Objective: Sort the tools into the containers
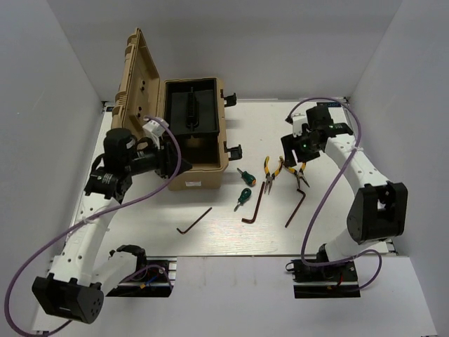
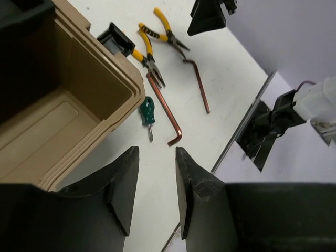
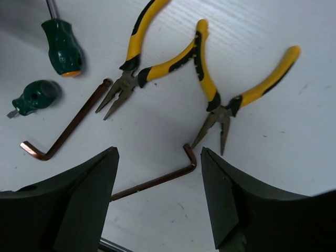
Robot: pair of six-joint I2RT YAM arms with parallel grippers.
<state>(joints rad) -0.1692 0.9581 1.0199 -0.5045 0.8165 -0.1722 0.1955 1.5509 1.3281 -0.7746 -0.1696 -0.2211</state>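
The tan toolbox (image 1: 200, 175) stands open at the back left, lid (image 1: 137, 77) raised, black inner tray (image 1: 191, 109) inside. On the table to its right lie two green-handled screwdrivers (image 1: 245, 175) (image 1: 243, 198), two yellow-handled pliers (image 1: 269, 170) (image 1: 299, 174) and two hex keys (image 1: 193, 220) (image 1: 254, 203) (image 1: 295, 208); a third hex key lies in front of the toolbox. My left gripper (image 1: 170, 159) is open and empty, above the toolbox's near-left edge; the box's bare tan floor (image 2: 58, 113) shows in its wrist view. My right gripper (image 1: 300, 152) is open and empty above the right pliers (image 3: 236, 94), with a hex key (image 3: 157, 178) between its fingers below.
A black side latch (image 1: 235, 149) sticks out from the toolbox's right wall toward the tools. White walls enclose the table on the left, back and right. The table's near edge (image 1: 280, 254) runs just past the hex keys.
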